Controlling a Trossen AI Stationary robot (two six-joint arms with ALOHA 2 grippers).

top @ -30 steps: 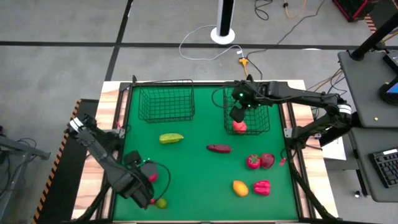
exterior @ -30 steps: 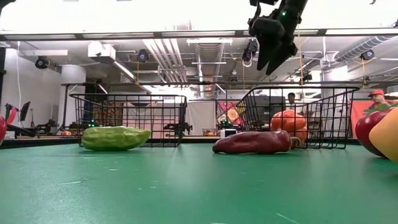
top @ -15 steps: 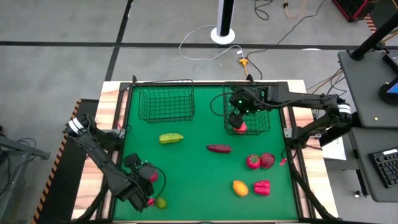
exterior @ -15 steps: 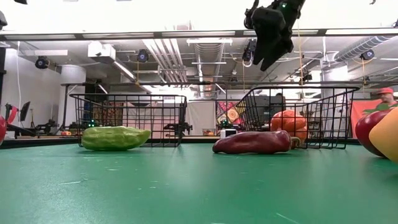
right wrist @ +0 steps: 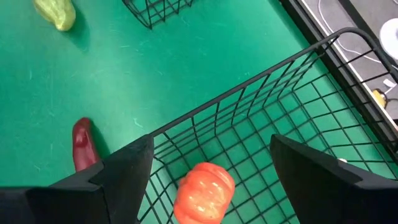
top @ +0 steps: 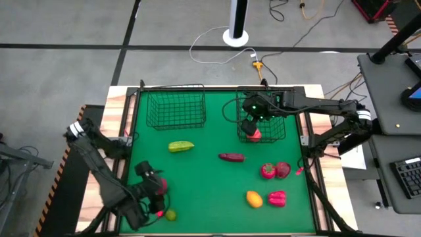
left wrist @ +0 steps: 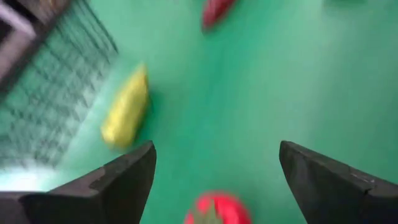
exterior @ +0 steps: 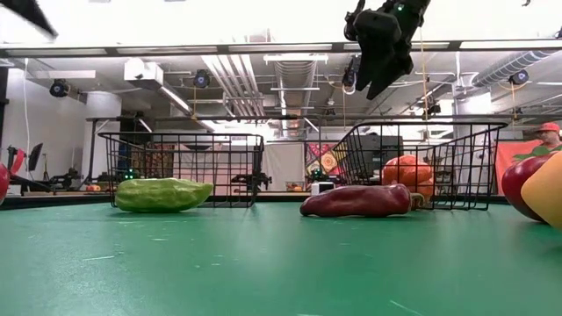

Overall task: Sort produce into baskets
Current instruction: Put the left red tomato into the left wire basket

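Note:
My left gripper (left wrist: 216,148) is open near the table's near left corner (top: 155,195), its fingers well above a red round piece (left wrist: 217,210) without touching it. A green lime (top: 171,214) lies close by. My right gripper (right wrist: 211,142) is open and empty above the right basket (top: 263,120), which holds an orange-red piece (right wrist: 204,190) resting on its floor. The left basket (top: 175,108) stands at the far left. A yellow-green oblong piece (top: 181,147) and a purple-red one (top: 231,157) lie on the green mat.
Two red pieces (top: 268,171) (top: 282,170), an orange-yellow one (top: 254,198) and a red pepper (top: 277,197) lie at the near right. The mat's middle (top: 210,184) holds the purple-red piece. A wooden rim (top: 117,99) borders the table.
My right gripper has shifted a little toward the table's near edge over the right basket, still open. My left arm has turned and risen a little, its gripper staying open above the red round piece.

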